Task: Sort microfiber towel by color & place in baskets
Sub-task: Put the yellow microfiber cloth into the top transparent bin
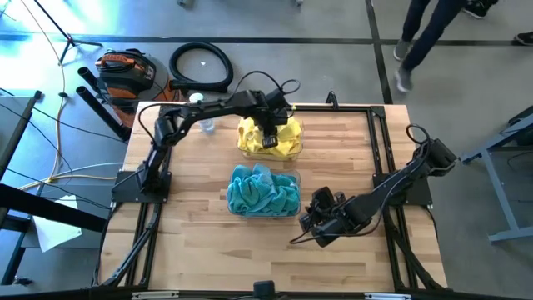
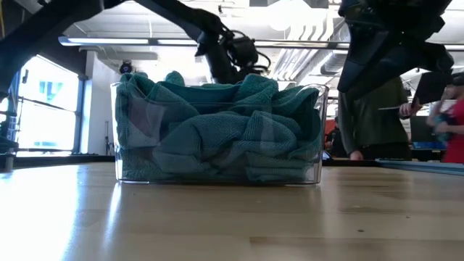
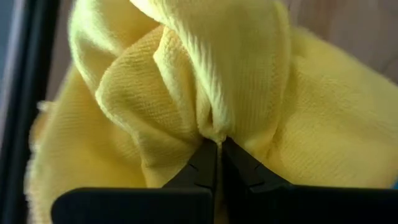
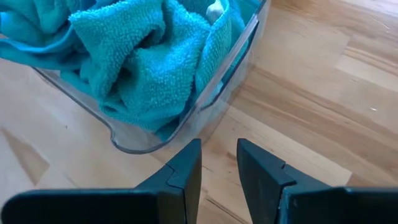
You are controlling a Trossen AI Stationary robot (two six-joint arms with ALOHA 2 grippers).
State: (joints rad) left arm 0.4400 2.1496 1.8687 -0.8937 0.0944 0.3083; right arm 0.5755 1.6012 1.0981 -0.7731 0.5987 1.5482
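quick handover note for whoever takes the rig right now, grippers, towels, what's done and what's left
Left gripper: jaws shut on a yellow towel, over the far basket.
Right gripper: jaws open, empty, low over the table beside the near basket.
Done: teal towels fill the near basket; yellow ones are piled in the far one.
Left: release the held yellow towel into its basket. No loose towels show on the table.

Bright yellow ribbed-weave towels (image 1: 283, 142) heaped in one clear basket (image 1: 297, 138), teal-blue looped-pile towels (image 1: 262, 193) filling the other see-through basket (image 4: 205, 106), pale blond wood-grain tabletop (image 1: 200, 208), black arms, black-fingered right tool (image 4: 219, 163), orange-and-black vacuum (image 1: 125, 71) on grey floor (image 1: 333, 42)
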